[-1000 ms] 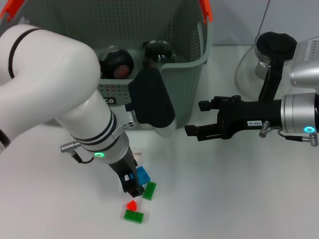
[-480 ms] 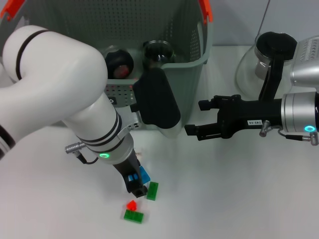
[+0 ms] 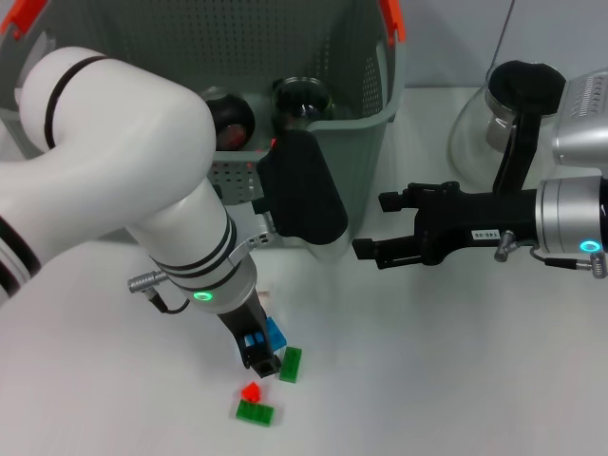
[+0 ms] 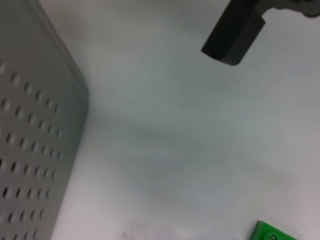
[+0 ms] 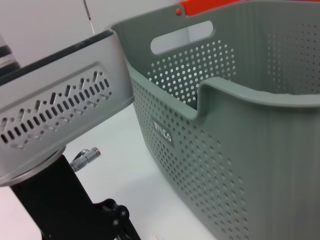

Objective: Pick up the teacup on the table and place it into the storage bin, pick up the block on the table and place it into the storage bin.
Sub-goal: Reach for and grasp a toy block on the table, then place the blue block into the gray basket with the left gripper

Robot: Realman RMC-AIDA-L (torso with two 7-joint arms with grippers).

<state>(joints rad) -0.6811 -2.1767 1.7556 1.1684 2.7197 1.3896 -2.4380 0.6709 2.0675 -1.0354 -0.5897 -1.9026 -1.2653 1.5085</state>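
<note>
Left gripper [image 3: 262,359] now at about the same spot as a second ago, tips down at the blue block [image 3: 275,332], which lies on the table [image 3: 456,380] at 6 o'clock from the storage bin [image 3: 366,142]; cannot tell whether the fingers pinch it. Green block [image 3: 290,364] just beside. Reads as grasp stage, block not lifted. Right gripper [image 3: 369,228] idle at 3 o'clock of the bin, fingers spread, holding nothing
</note>
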